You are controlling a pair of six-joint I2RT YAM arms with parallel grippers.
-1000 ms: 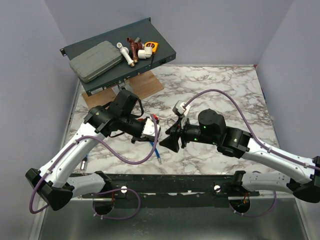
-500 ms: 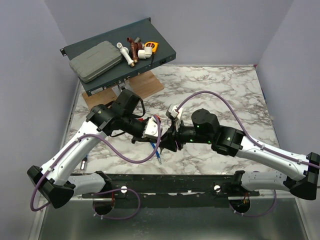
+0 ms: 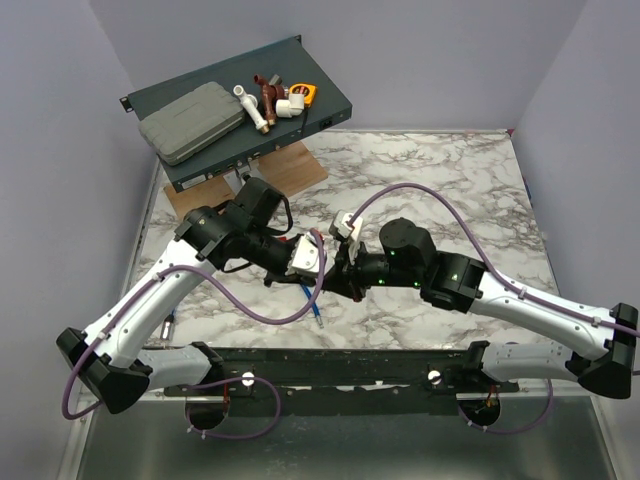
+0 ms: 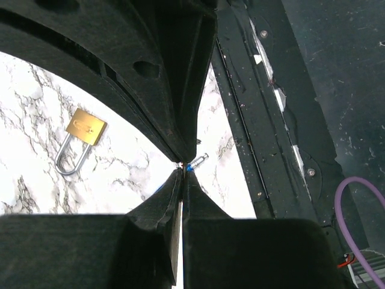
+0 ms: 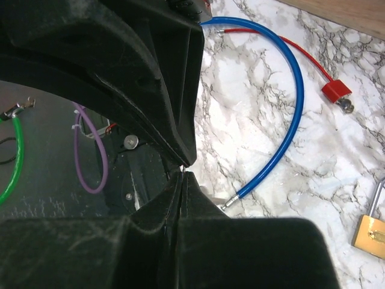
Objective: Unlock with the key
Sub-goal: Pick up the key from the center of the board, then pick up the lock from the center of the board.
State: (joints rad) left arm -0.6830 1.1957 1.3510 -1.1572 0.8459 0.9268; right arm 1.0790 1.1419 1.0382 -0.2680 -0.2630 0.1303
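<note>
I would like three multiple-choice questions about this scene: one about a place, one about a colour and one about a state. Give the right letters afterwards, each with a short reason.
1. Where does the brass padlock lie?
A. on the marble table
B. inside a box
C. on a wall hook

2. What colour is the thick curved cable that lies on the marble?
A. yellow
B. blue
C. white

3. In what state is the left gripper?
A. wide open
B. closed around the padlock
C. shut

Answers:
1 A: its body and shackle rest flat on the marble.
2 B: the right wrist view shows a blue arc.
3 C: in the left wrist view its jaws meet at the tips, and the padlock lies apart from them.
</note>
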